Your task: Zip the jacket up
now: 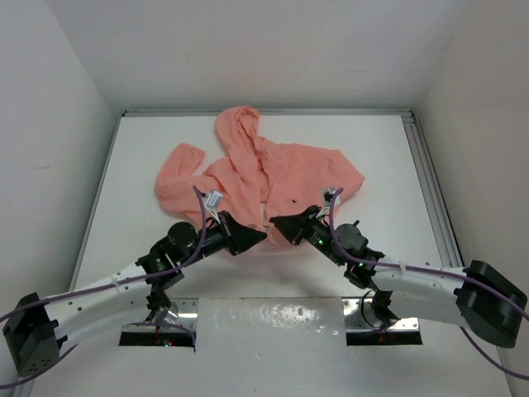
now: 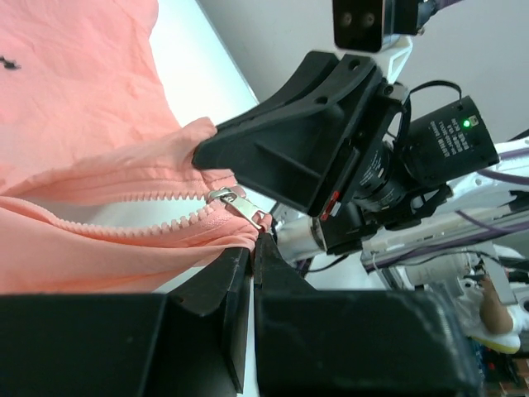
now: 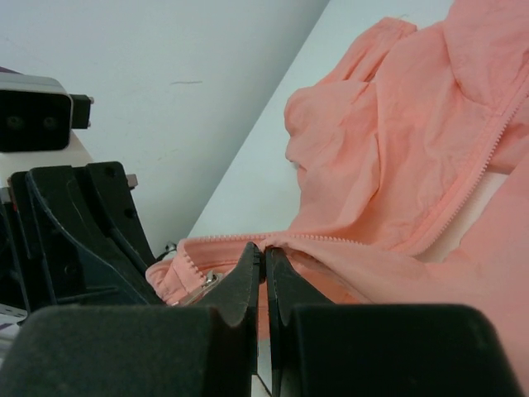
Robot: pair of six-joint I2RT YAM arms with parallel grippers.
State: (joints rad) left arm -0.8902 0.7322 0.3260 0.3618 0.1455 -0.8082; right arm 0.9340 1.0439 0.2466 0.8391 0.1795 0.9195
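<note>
The salmon-pink jacket (image 1: 264,169) lies flat on the white table, hood at the far end, front zipper open. My left gripper (image 1: 254,237) and right gripper (image 1: 276,222) meet at its near hem. In the left wrist view the left gripper (image 2: 254,246) is shut on the hem edge just below the metal zipper slider (image 2: 239,207), with the right gripper's fingers (image 2: 281,145) just above it. In the right wrist view the right gripper (image 3: 264,250) is shut on the other zipper edge of the jacket (image 3: 388,165); the slider (image 3: 207,283) hangs just to its left.
White walls enclose the table on three sides. An aluminium rail (image 1: 430,182) runs along the right edge. A shiny clear sheet (image 1: 273,324) lies at the near edge between the arm bases.
</note>
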